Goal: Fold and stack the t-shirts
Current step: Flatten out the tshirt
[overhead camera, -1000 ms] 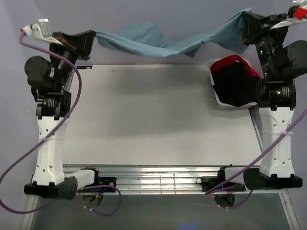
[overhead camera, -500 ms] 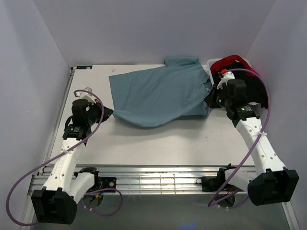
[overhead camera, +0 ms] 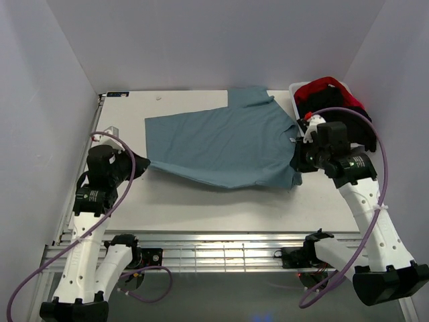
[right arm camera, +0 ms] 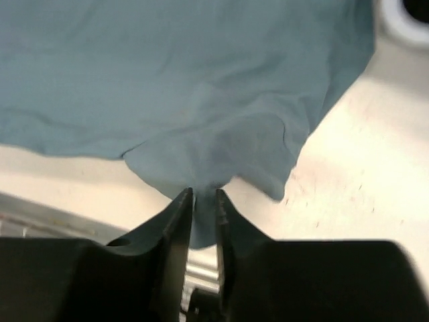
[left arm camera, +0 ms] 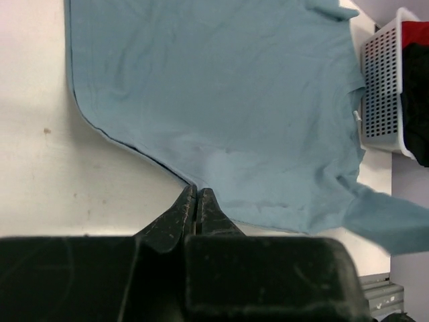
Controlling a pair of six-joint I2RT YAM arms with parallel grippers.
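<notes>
Teal-blue t-shirt [overhead camera: 224,144] lying spread across far half of counter [overhead camera: 221,201], one sleeve reaching toward far edge, mostly flat w/ light wrinkles. Near hem sagging in a curve btwn the two grippers.

L gripper [overhead camera: 141,163] sitting at shirt's near-left corner, by counter's left edge. Left wrist cam: fingers pressed together, pinching the hem edge, cloth fanning away beyond them.

R gripper [overhead camera: 295,161] sitting at shirt's near-right corner, toward counter's right edge. Right wrist cam: fingers clamping a small bunched fold of teal cloth, fabric filling the narrow gap btwn them.

Top cam alone is showing both arms and the whole shirt outline. Left wrist cam is picking up the small white tag [left arm camera: 355,115] and the perforated wall of the white tub [left arm camera: 382,94]. Tub standing at far-right corner, holding black and red tees [overhead camera: 332,100], just beside the teal shirt's right side.
</notes>
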